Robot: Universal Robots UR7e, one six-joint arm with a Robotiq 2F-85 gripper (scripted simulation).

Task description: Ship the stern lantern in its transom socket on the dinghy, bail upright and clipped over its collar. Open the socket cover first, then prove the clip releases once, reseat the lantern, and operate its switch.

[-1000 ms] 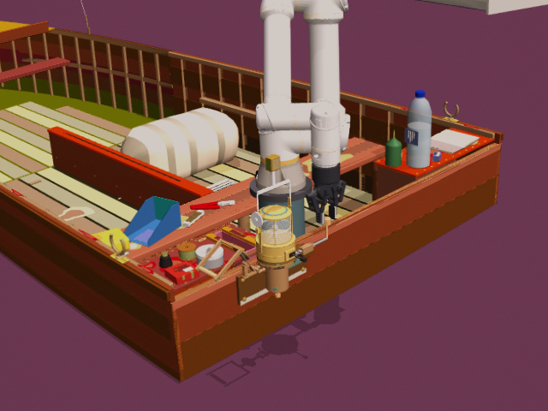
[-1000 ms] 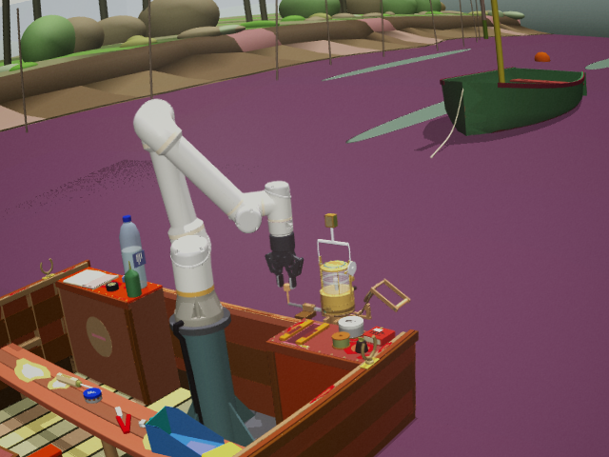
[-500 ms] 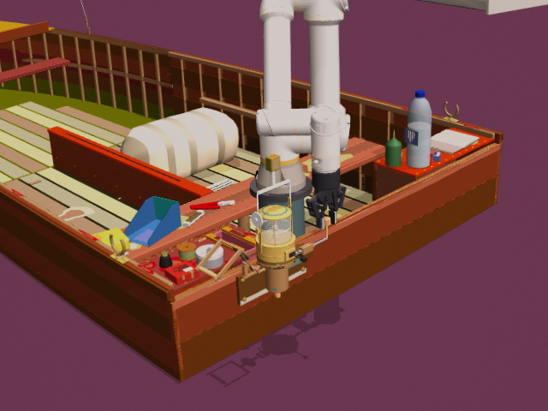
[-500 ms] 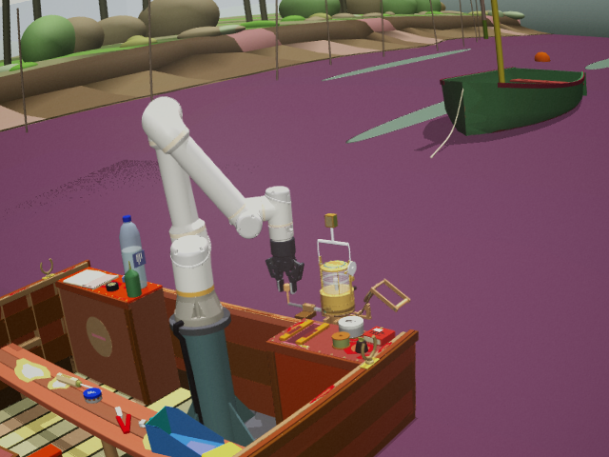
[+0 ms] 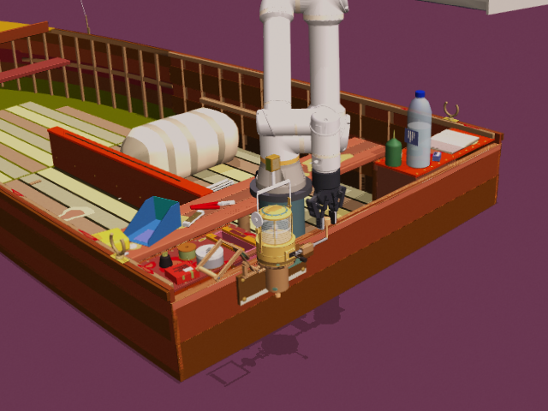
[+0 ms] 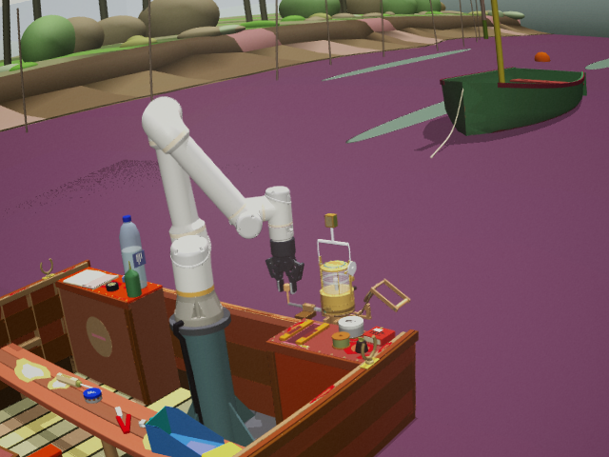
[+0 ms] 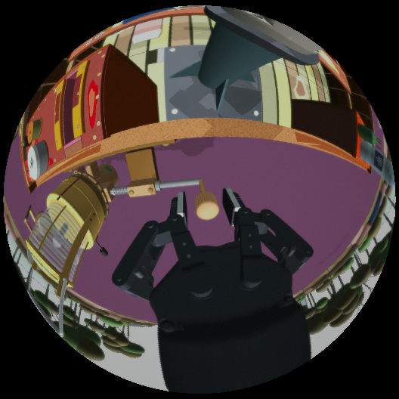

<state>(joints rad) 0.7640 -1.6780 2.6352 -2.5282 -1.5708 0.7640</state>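
My gripper (image 7: 204,206) (image 5: 328,214) (image 6: 288,285) hangs open just outside the transom, fingers either side of the brass knob (image 7: 206,206) (image 6: 286,287) on the clip's crank rod, holding nothing. The rod (image 7: 177,184) runs left through a brass block (image 7: 141,187) toward the lantern's collar. The brass stern lantern (image 5: 275,236) (image 6: 336,288) (image 7: 66,223) stands upright in its transom socket (image 5: 276,278), with its wire bail (image 5: 274,190) (image 6: 333,246) raised upright above it. The socket cover (image 6: 389,294) (image 5: 219,261), a wooden frame, is swung open beside the lantern.
The transom's top edge (image 7: 211,126) lies just inboard of the fingers. A red tray (image 5: 199,259) of small parts sits left of the lantern. The arm's pedestal (image 6: 206,374) stands behind. A bottle (image 5: 418,130) and green can (image 5: 393,151) stand on the far corner locker.
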